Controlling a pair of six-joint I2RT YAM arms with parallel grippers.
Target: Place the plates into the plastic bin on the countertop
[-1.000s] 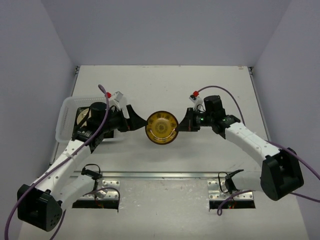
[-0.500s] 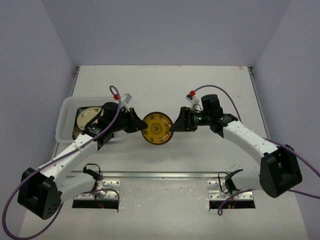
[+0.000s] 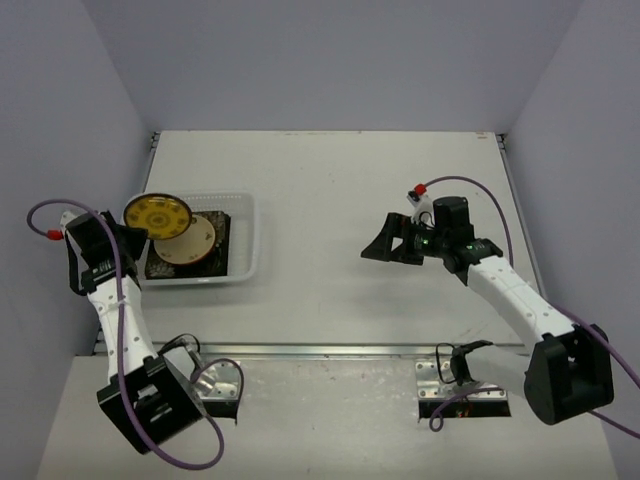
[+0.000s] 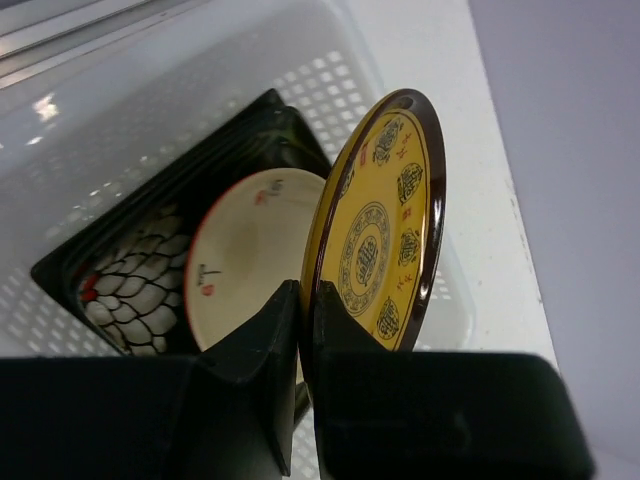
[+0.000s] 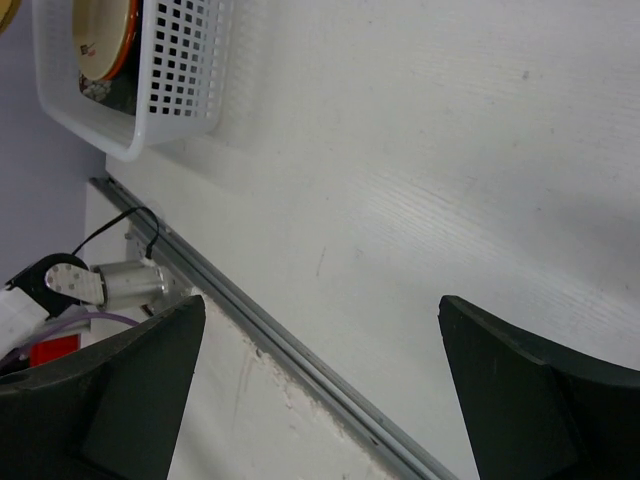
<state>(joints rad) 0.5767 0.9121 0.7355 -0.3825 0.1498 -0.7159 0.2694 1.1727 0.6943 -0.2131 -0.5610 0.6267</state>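
Three pale walls enclose the white countertop.

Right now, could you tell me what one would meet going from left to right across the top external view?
left gripper → yellow plate → cream plate → right gripper
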